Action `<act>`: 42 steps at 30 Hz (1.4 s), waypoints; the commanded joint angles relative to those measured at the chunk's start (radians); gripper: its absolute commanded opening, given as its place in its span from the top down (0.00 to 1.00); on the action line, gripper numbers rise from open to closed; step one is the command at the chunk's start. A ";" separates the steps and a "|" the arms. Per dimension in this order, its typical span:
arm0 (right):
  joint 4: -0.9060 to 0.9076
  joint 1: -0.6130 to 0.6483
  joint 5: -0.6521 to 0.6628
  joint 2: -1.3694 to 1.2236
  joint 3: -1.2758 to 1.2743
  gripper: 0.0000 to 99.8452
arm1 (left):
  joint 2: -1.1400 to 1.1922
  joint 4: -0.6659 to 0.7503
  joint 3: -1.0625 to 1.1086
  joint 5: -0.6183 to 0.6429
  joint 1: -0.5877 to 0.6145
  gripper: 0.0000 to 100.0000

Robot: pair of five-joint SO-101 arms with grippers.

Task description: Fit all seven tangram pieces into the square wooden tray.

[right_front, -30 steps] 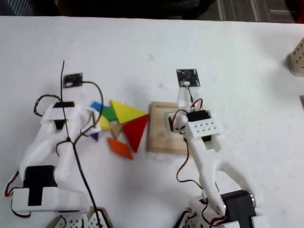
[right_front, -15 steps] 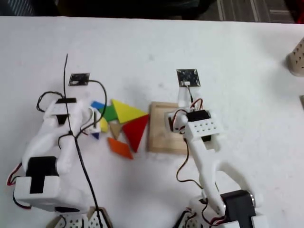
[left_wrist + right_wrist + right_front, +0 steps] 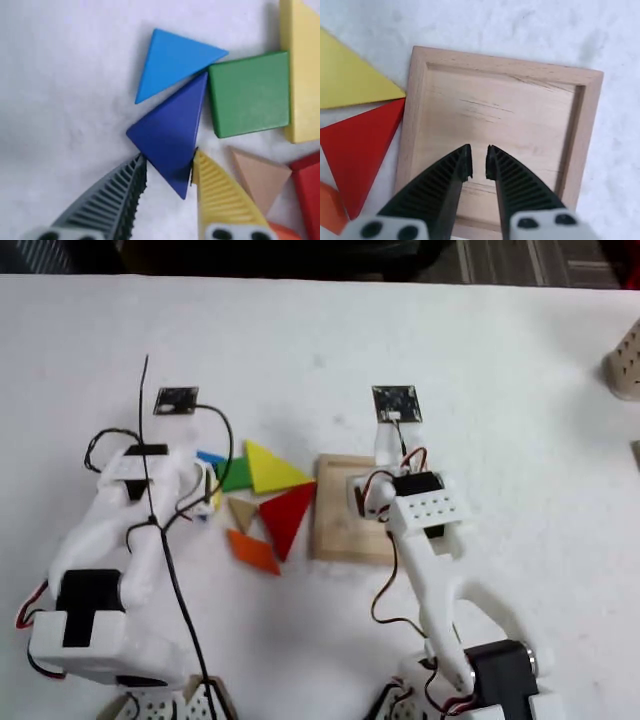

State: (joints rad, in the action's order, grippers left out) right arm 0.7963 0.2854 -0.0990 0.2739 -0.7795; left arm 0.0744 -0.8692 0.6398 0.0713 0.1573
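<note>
My left gripper (image 3: 168,162) is shut on a corner of the dark blue triangle (image 3: 172,125), which touches the light blue triangle (image 3: 172,60) and the green square (image 3: 250,92). From above, the left gripper (image 3: 205,495) sits at the left side of the cluster: yellow triangle (image 3: 272,468), red triangle (image 3: 288,515), tan triangle (image 3: 241,512), orange piece (image 3: 252,551). The square wooden tray (image 3: 335,540) holds no pieces. My right gripper (image 3: 476,165) hangs over the tray (image 3: 502,65), shut to a narrow gap with nothing in it.
Two small black square boards (image 3: 176,400) (image 3: 396,402) are mounted on the arms' grippers. A black cable (image 3: 150,440) runs over the left arm. A perforated tan object (image 3: 625,365) stands at the right edge.
The left arm moved right into the cluster, and the dark blue triangle is now between its fingers. The yellow, green and tan pieces shifted slightly right. The right arm has not moved.
</note>
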 commanded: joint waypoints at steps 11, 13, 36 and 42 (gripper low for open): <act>0.005 -0.004 -0.003 0.065 0.003 0.95 | -0.107 -0.023 -0.038 -0.011 0.053 0.67; 0.005 -0.004 -0.003 0.065 0.003 0.95 | -0.116 -0.023 -0.040 -0.037 0.054 0.62; 0.005 -0.004 -0.009 0.065 0.008 0.95 | 0.159 -0.152 -0.241 -0.250 0.030 0.72; 0.005 -0.004 -0.009 0.065 0.008 0.95 | 0.163 -0.144 -0.250 -0.221 0.030 0.72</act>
State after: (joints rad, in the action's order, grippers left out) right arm 0.7963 0.2854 -0.0990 0.2739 -0.7795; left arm 0.2386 -0.9904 0.4158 -0.1711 0.1972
